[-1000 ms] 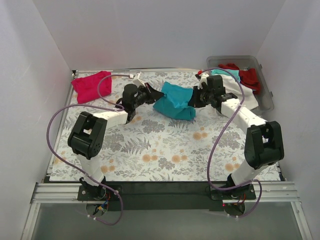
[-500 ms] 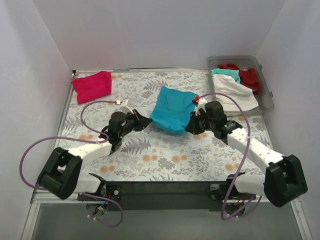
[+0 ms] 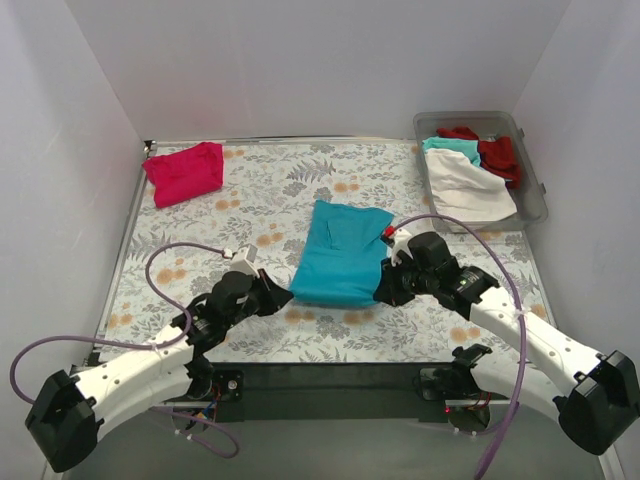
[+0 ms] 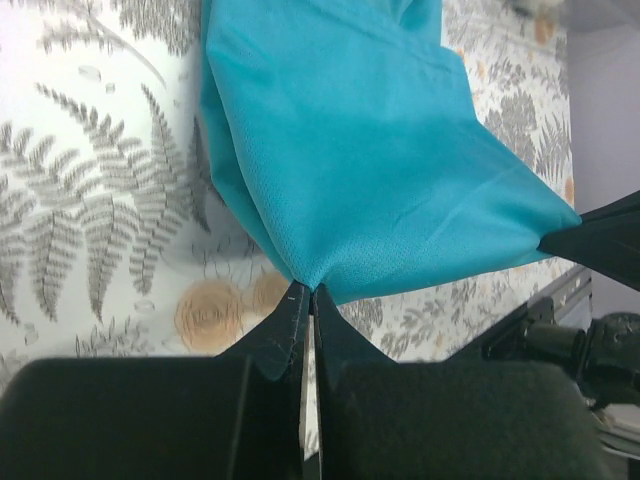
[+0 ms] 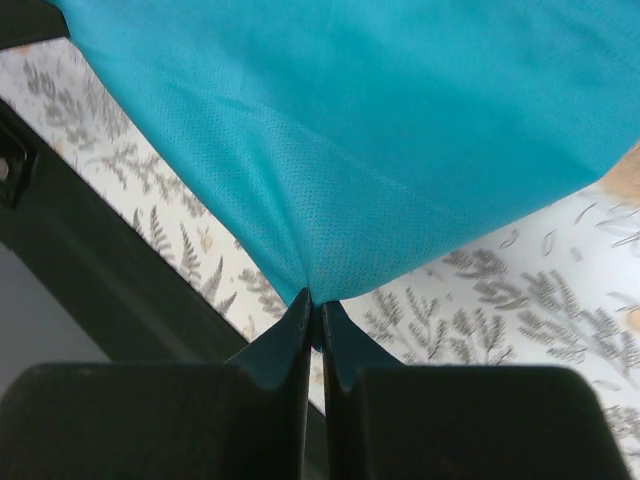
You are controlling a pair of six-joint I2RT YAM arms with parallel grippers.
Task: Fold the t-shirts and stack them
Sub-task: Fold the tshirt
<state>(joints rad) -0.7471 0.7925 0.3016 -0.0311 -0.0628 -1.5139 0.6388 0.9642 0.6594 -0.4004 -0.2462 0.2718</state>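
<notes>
A teal t-shirt (image 3: 340,252) lies stretched on the floral cloth near the middle front. My left gripper (image 3: 285,297) is shut on its near left corner, seen pinched in the left wrist view (image 4: 308,290). My right gripper (image 3: 383,290) is shut on its near right corner, seen in the right wrist view (image 5: 315,297). The teal fabric (image 5: 380,130) fans out from both jaws. A folded magenta-pink t-shirt (image 3: 185,172) lies at the far left. White (image 3: 468,189), teal (image 3: 447,146) and red (image 3: 496,152) t-shirts sit in the bin.
A clear plastic bin (image 3: 533,190) stands at the far right. The floral cloth (image 3: 250,200) covers the table. The dark front rail (image 3: 330,375) runs along the near edge just in front of both grippers. White walls close in on three sides.
Both grippers have pulled the teal t-shirt from the far middle toward the near edge, drawing it out flatter and longer. Both arms are now drawn back toward the near edge.
</notes>
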